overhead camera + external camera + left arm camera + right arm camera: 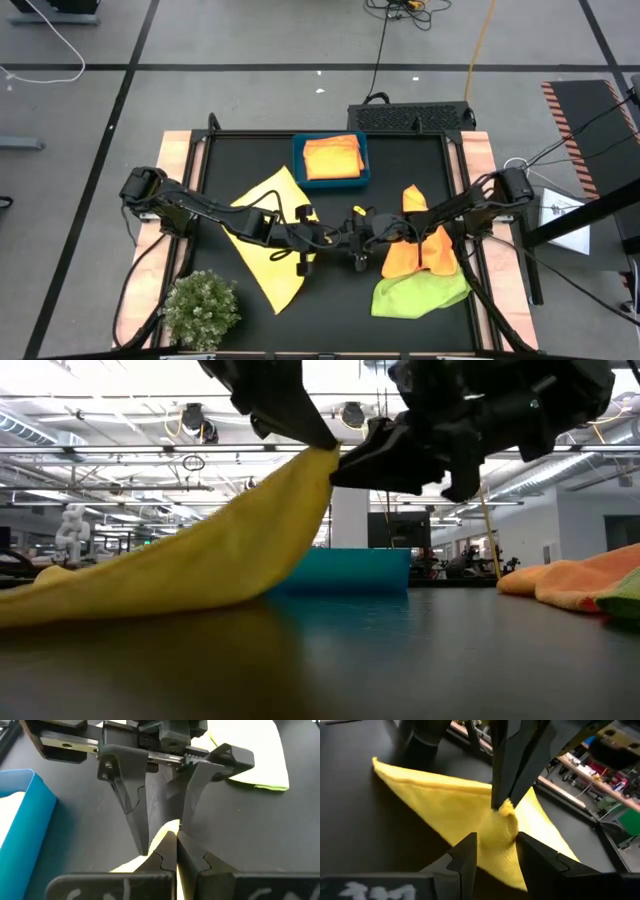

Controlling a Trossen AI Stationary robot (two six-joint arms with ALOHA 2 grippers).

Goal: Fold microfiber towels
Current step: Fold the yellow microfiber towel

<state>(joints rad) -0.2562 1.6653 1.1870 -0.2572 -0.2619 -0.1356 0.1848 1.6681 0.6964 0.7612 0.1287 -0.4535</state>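
1. Overhead, the high view shows a black table top point(330, 290) with two dark arms meeting near its middle. Four towels can be counted: one soft yellow microfiber towel point(262, 245) spread in a diamond on the left half, one orange microfiber towel point(425, 245) and one lime green microfiber towel point(420, 293) heaped together on the right half, and one folded orange towel point(332, 157) inside the one rectangular blue plastic bin point(331, 180) at the far edge. One small green bushy plant point(202, 310) stands at the near left corner. The left gripper point(318, 238) sits at the yellow towel's right corner; the right gripper point(357, 243) faces it just beside.

2. Level with the table, the low view shows the yellow towel's corner lifted off the surface, the cloth sloping down to the left, with the blue bin behind it.

3. From the left wrist, the left gripper's fingers point(165, 857) are pressed together on the yellow corner, while the right gripper's fingers stand apart just above.

4. From the right wrist, the right gripper point(495, 847) is spread, its fingers either side of the raised yellow cloth, below the corner pinched by the left gripper.
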